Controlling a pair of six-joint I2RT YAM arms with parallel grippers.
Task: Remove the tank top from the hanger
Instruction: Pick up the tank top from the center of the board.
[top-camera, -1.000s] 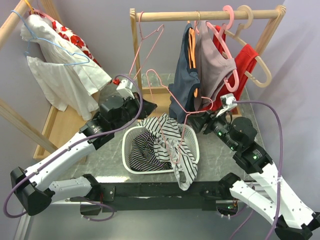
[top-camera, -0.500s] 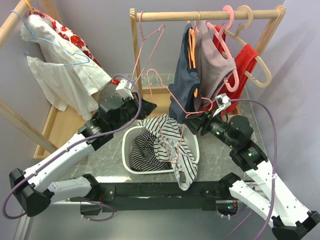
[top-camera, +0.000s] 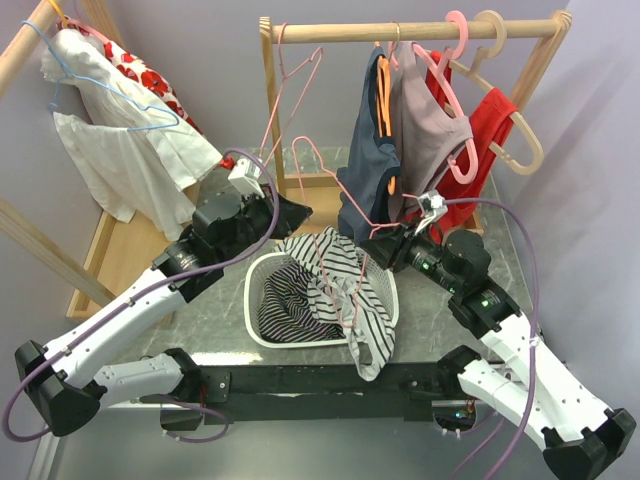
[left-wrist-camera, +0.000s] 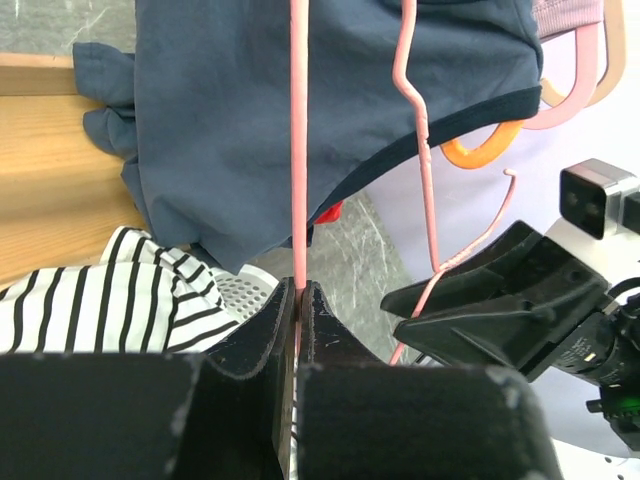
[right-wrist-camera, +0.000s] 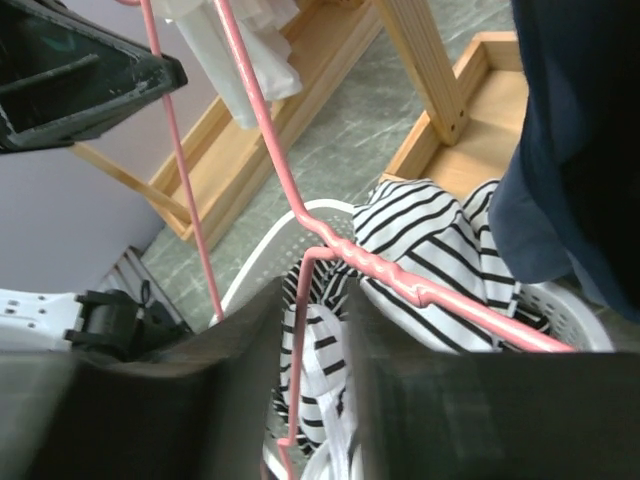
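Note:
The black-and-white striped tank top (top-camera: 335, 285) lies crumpled in the white basket (top-camera: 258, 268), one end draped over its front rim. A thin pink wire hanger (top-camera: 352, 218) rises out of it. My left gripper (top-camera: 298, 212) is shut on the hanger's straight wire (left-wrist-camera: 298, 150), its jaws (left-wrist-camera: 298, 290) pinched together. My right gripper (top-camera: 372, 246) faces it from the right. Its jaws (right-wrist-camera: 313, 300) stand apart either side of a lower hanger wire (right-wrist-camera: 306, 340), with a gap on both sides. Striped cloth (right-wrist-camera: 430, 240) sits just under that wire.
A wooden rail (top-camera: 400, 32) at the back holds a navy top (top-camera: 368, 175), a mauve top (top-camera: 430, 130) and a red garment (top-camera: 492, 125) on hangers. A white shirt (top-camera: 125, 150) hangs at the left. The navy top (left-wrist-camera: 300, 90) hangs close behind the held hanger.
My right gripper has moved left and down to the hanger, and its jaws have narrowed around the wire. My left gripper stays shut on the hanger, shifted only slightly.

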